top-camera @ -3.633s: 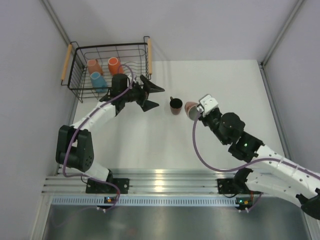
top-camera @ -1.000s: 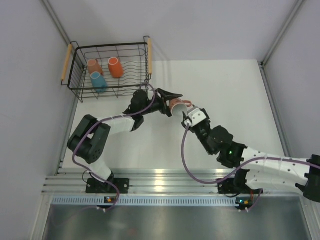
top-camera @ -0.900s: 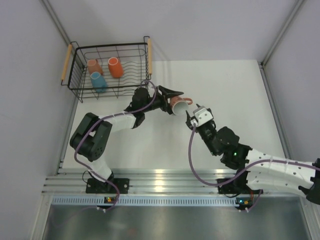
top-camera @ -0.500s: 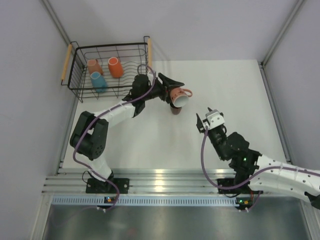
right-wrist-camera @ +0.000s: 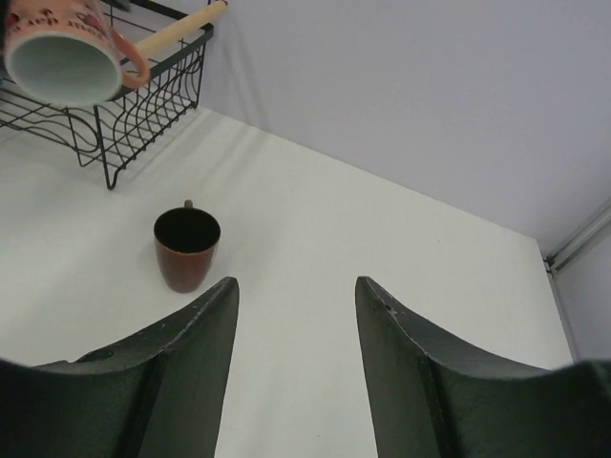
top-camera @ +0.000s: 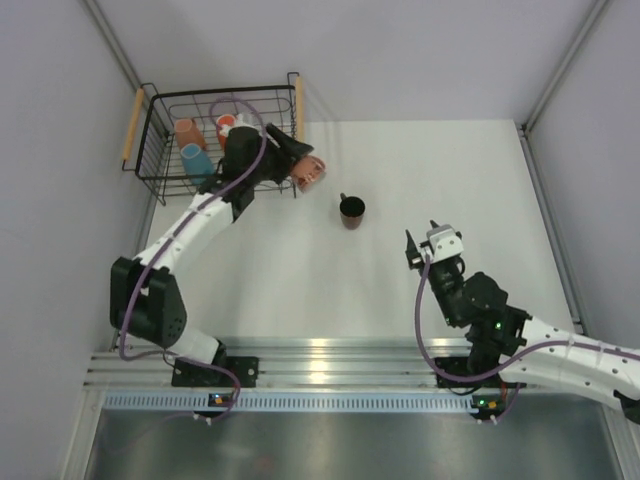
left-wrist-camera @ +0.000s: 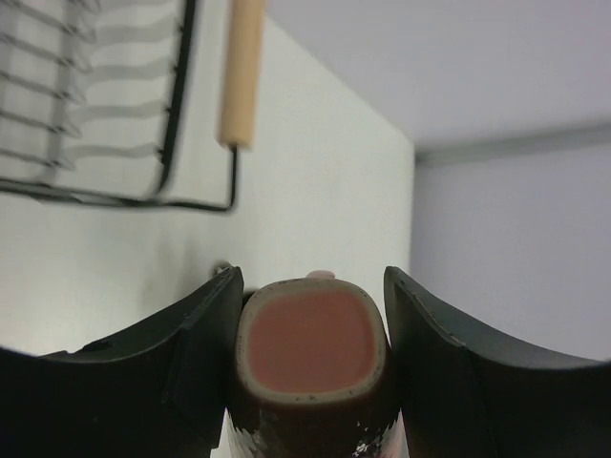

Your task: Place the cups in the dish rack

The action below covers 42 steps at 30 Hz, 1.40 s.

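Observation:
My left gripper [top-camera: 301,163] is shut on a salmon-pink cup [top-camera: 309,172], held in the air by the near right corner of the black wire dish rack [top-camera: 160,108]. In the left wrist view the cup's base [left-wrist-camera: 310,342] fills the gap between the fingers. Inside the rack lie a second salmon-pink cup [top-camera: 187,132], a light blue cup [top-camera: 195,160] and an orange cup [top-camera: 227,124], the last partly hidden by the arm. A dark brown cup [top-camera: 351,210] stands upright on the table. My right gripper [top-camera: 420,238] is open and empty, to the right of and nearer than that cup [right-wrist-camera: 186,248].
The rack's wooden handles [top-camera: 298,108] stick up along its left and right sides. Grey walls [top-camera: 60,200] close in the white table on the left, the back and the right. A metal rail [top-camera: 330,360] runs along the near edge.
The left arm has carried the salmon-pink cup from the table's middle leftward to the rack's corner. The right gripper has let go of it and drawn back to the right and nearer.

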Tool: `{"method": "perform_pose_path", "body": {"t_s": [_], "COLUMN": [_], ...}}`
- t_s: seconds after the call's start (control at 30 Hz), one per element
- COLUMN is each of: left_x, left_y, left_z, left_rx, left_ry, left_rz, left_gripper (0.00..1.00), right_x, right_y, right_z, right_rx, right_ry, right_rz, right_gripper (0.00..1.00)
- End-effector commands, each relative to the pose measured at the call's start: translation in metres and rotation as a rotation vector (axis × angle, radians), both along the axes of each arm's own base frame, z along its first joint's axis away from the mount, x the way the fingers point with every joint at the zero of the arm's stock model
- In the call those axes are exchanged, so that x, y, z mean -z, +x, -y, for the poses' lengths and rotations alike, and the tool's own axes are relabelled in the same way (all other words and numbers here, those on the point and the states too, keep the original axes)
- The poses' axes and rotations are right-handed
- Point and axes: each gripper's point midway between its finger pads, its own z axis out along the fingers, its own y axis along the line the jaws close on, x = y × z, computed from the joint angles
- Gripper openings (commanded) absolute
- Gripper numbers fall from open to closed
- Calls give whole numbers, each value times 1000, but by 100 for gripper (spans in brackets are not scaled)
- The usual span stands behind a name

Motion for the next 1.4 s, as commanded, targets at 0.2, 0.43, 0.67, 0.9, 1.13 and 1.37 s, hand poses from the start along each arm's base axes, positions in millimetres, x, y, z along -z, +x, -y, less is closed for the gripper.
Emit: {"method": "perform_pose_path", "body": {"t_s": [0.2,0.43,0.67,0.9,1.13,1.37], "left_x": [-103,-62,-58,-35,-7,12], "left_y": [25,51,84,128,161,177], "left_z": [-174,-221,-232,-250,-263,-279], "left_rx": [-664,-902,-993,-1014,-1039,-1092], "left_ry": [551,715,835,933,997,1049], "left_rz": [370,294,329,299,255,214], "left_gripper": [0,0,0,0,0,0], "right_x": [-5,-1,1,4,11,16], "right_y": [0,3,5,9,17,31], "right_z": [12,12,15,19,22,30], "right_rx": [35,44,51,67,84,105], "right_ry": [79,69,79,78,67,81], "right_rz": [12,4,-7,-15,-35,-57], "right_gripper": [54,55,56,56,57,57]}}
